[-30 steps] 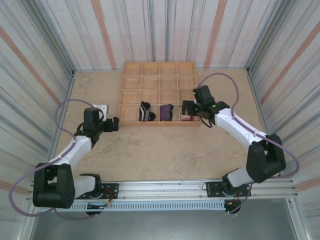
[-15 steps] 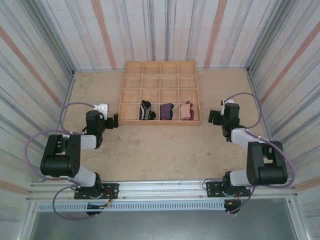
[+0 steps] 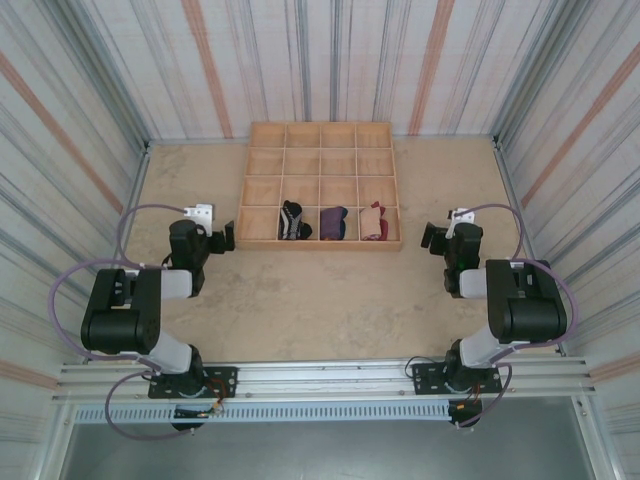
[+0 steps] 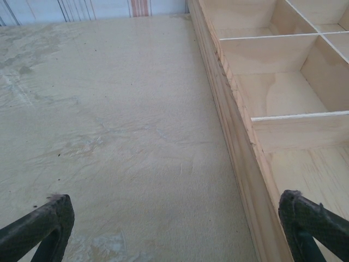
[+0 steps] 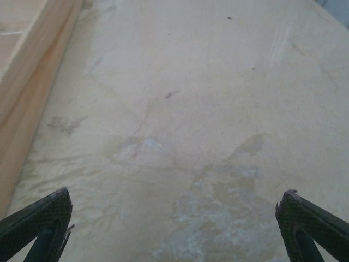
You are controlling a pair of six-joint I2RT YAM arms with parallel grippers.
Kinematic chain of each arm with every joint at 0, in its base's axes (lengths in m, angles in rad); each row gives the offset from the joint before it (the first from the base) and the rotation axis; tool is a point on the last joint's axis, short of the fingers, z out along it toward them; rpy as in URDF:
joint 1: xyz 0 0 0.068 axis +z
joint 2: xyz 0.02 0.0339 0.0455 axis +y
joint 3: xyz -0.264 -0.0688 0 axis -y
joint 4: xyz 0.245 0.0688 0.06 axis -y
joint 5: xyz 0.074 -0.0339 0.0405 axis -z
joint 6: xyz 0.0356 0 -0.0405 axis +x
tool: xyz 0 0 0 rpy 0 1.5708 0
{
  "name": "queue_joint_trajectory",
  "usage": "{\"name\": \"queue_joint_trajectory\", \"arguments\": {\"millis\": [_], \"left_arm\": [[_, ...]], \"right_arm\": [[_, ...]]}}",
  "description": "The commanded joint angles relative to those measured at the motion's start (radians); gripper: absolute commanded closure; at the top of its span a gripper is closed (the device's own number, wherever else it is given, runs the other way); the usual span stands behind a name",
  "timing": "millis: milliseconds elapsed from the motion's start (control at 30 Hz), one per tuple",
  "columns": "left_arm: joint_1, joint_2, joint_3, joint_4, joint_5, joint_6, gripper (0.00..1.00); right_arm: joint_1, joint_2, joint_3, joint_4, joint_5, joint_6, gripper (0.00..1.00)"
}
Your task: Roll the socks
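Socks point(image 3: 333, 223) in the tray point(image 3: 320, 150), scuffed tan table point(image 3: 320, 290), striped walls point(image 3: 90, 100) all round; left gripper point(image 3: 228, 243) and right gripper point(image 3: 431, 238) gaping, empty.

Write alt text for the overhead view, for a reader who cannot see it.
A striped sock, a purple sock and a tan sock sit left to right in the near row of a wooden tray. The left gripper and right gripper flank the tray, both open and empty.

b/w sock point(image 3: 291, 222), purple sock point(image 3: 333, 224), tan/red sock point(image 3: 374, 222) — bunched, adjacent
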Motion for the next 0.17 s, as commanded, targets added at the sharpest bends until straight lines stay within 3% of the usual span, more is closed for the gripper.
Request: {"name": "queue_joint_trajectory", "arguments": {"millis": [0, 133], "left_arm": [[0.003, -0.008, -0.009, 0.022, -0.007, 0.009, 0.01], [0.004, -0.007, -0.011, 0.024, -0.006, 0.009, 0.01]], "right_arm": [[-0.033, -0.001, 0.033, 0.0, -0.117, -0.009, 0.01], [-0.019, -0.006, 0.03, -0.003, -0.064, -0.002, 0.01]]}}
